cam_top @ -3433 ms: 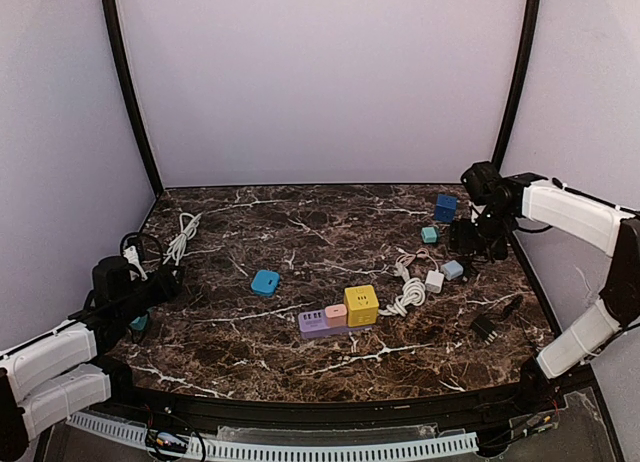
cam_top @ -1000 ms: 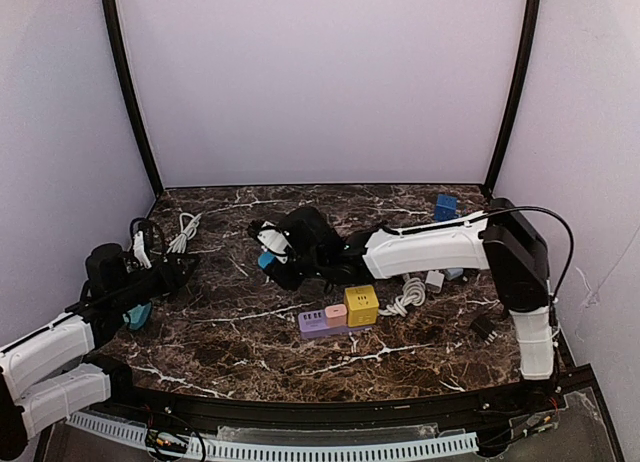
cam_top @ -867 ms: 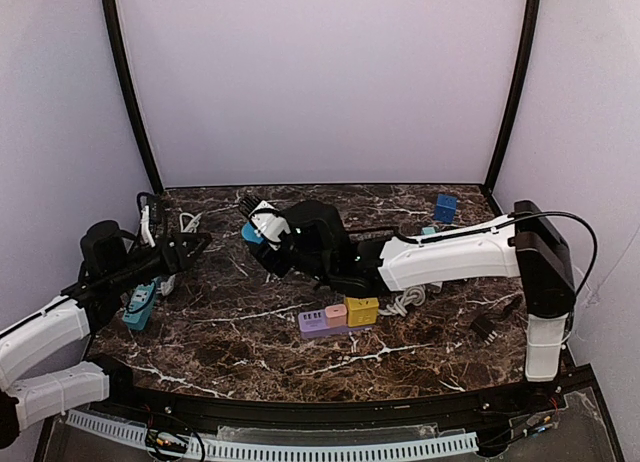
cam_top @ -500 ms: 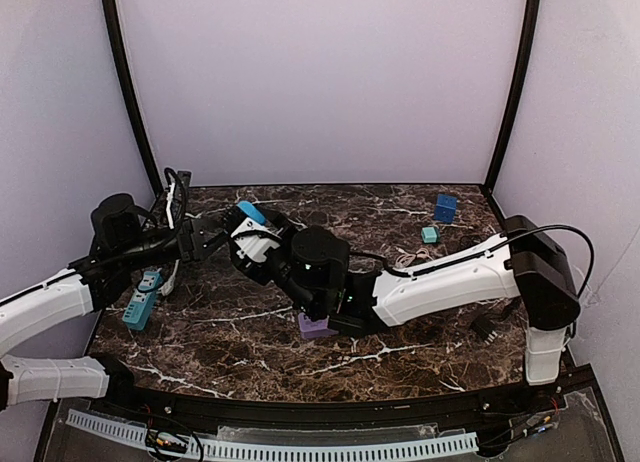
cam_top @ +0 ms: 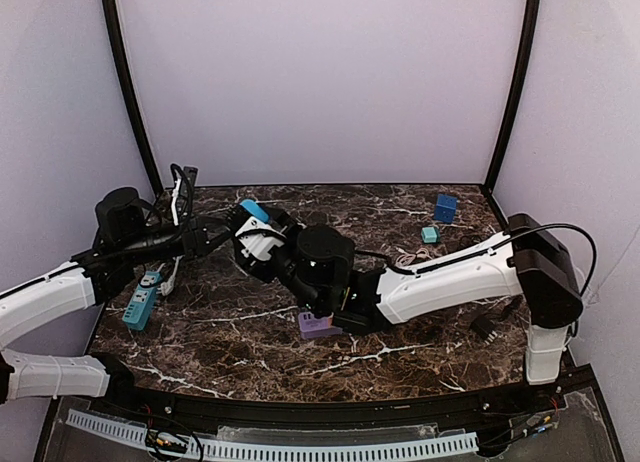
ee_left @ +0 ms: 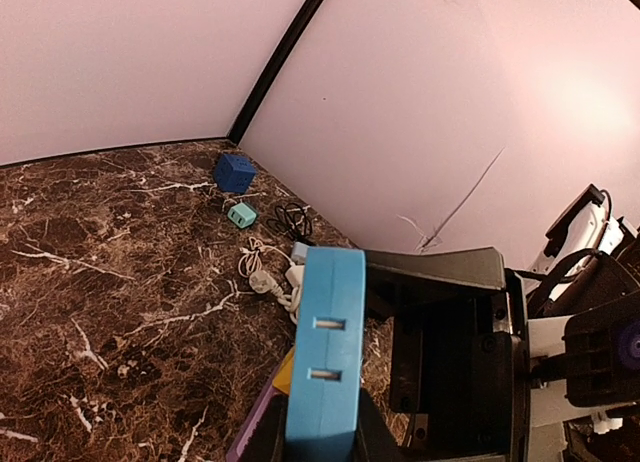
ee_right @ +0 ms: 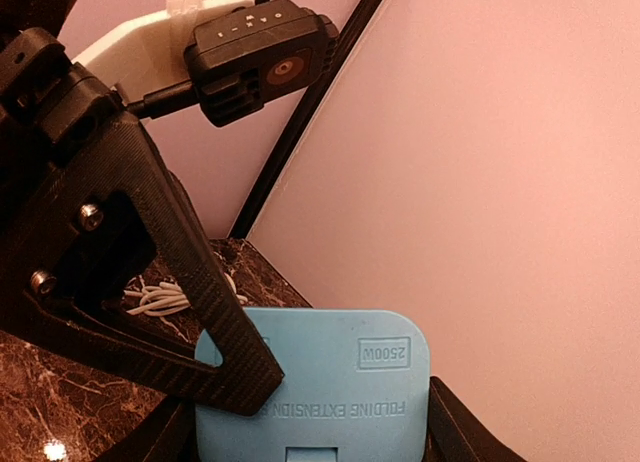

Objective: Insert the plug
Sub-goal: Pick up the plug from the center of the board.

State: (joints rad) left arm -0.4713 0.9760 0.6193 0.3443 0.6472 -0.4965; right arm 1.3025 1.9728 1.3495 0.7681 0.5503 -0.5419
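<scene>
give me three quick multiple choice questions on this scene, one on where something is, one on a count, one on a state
1. Where on the table does the dark blue cube sit?
A) far right corner
B) near left edge
C) centre

2. How many slots show on the blue adapter in the left wrist view?
A) none
B) two
C) four

3. What is the blue adapter's state?
A) lying flat on the table
B) plugged into a strip
C) held in the air between both arms

Answers:
1 A, it stands by the back wall on the right side.
2 B, two short slots show, one above the other.
3 C, the top view shows it up off the marble where the arms meet, and the right wrist view shows a left finger across its face, with the right fingers at its sides.
</scene>
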